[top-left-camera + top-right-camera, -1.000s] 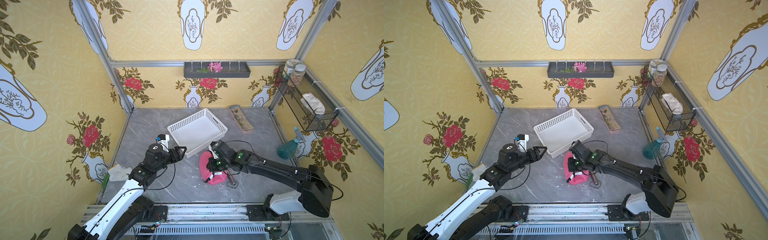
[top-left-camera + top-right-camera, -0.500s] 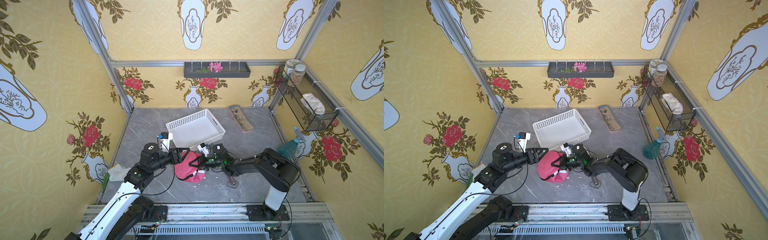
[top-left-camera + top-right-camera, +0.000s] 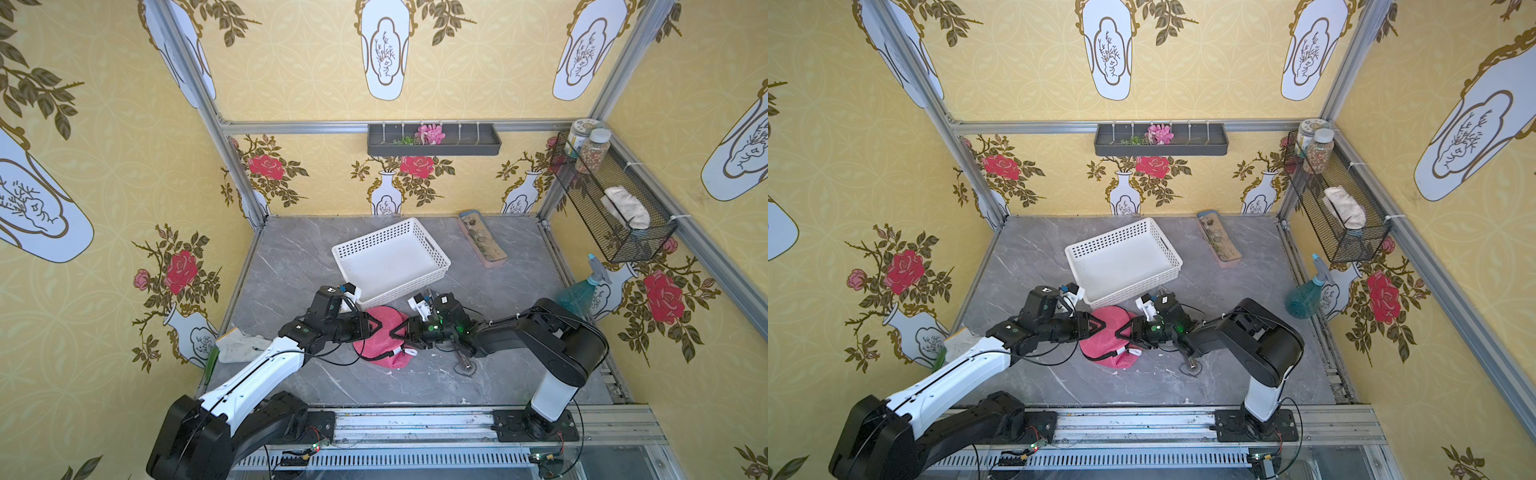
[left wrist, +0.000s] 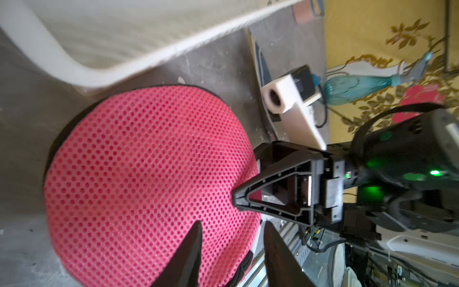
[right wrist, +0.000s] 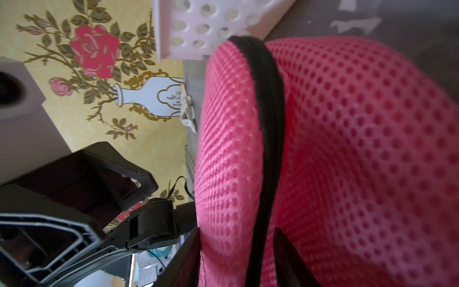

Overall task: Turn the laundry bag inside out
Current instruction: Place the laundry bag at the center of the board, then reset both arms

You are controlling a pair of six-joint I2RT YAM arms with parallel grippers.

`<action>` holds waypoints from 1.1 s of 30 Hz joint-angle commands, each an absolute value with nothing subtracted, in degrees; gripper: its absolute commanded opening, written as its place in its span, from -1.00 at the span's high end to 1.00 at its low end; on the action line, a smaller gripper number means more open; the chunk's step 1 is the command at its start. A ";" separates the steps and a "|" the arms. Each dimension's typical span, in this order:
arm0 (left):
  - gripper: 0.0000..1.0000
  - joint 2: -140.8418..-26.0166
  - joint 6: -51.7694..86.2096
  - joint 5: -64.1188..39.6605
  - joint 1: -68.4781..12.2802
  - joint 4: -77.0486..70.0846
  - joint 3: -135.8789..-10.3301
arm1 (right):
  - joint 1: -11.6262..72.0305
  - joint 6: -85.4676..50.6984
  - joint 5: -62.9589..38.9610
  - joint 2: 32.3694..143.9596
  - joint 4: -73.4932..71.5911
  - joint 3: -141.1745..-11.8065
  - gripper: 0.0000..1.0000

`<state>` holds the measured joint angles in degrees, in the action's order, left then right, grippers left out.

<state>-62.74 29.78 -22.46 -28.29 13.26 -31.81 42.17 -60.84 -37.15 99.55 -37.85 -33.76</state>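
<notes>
The pink mesh laundry bag (image 3: 380, 338) (image 3: 1106, 336) lies domed on the grey table just in front of the white basket, its black zipper trim and a small white tab at its near edge. My left gripper (image 3: 374, 326) (image 3: 1100, 326) reaches it from the left. In the left wrist view the left gripper (image 4: 232, 225) is open, its jaws astride the rim of the bag (image 4: 149, 174). My right gripper (image 3: 395, 332) (image 3: 1121, 332) meets it from the right. In the right wrist view the right gripper (image 5: 237, 231) is open around the trimmed fold of the bag (image 5: 347, 149).
The white perforated basket (image 3: 376, 297) stands directly behind the bag. A long flat case (image 3: 482, 239) lies at the back right, and a teal spray bottle (image 3: 575, 295) stands by the right wall. A crumpled cloth (image 3: 241, 343) lies at the left edge. A small metal piece (image 3: 467, 365) lies under the right arm.
The right arm carried the bag leftward to the left gripper and then opened its jaws. The left gripper came in over the bag and its jaws narrowed.
</notes>
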 commanded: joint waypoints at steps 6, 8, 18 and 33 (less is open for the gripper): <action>0.19 -69.85 26.01 -23.85 -31.10 11.10 -29.97 | 43.81 -47.07 -25.86 89.43 -12.83 -37.85 -0.14; 0.14 -71.43 25.56 -23.09 -31.27 11.17 -30.09 | 44.14 -44.86 -23.72 86.72 -8.34 -39.79 -0.24; -0.53 -50.58 30.17 -3.10 -31.21 13.24 -39.39 | 31.91 -35.74 -7.92 65.30 22.72 -45.55 -0.69; -1.00 -66.61 0.39 26.43 -9.55 -49.88 -15.56 | 1.77 -3.09 10.16 81.14 -42.60 -18.29 -0.95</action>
